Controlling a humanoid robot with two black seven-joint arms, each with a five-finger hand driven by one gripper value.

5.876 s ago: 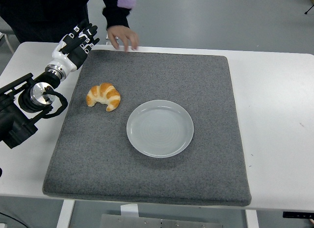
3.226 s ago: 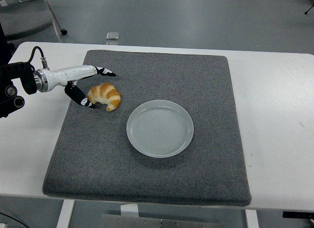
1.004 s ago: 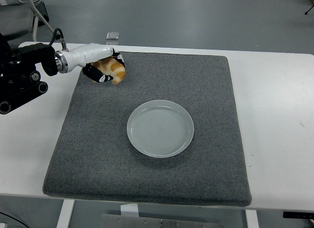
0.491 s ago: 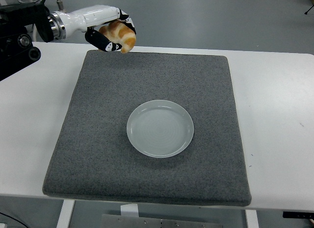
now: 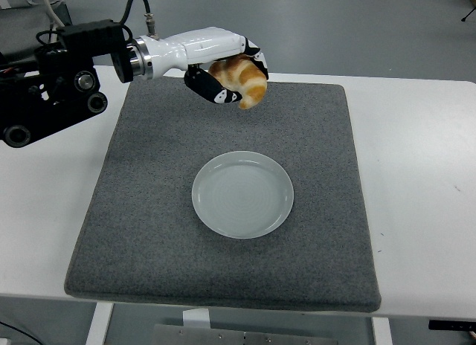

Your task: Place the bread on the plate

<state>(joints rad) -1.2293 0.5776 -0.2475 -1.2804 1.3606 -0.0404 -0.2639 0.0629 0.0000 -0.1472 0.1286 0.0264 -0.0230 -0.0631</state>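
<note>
While left hand [image 5: 227, 76] fingers curl tight round croissant [image 5: 242, 79] above mat, centre it over plate [image 5: 242, 194] before lowering and releasing

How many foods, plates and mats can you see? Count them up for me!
Food: 1, the croissant, held in the left hand
Plates: 1, the empty plate
Mats: 1, the grey mat
Total: 3
</note>
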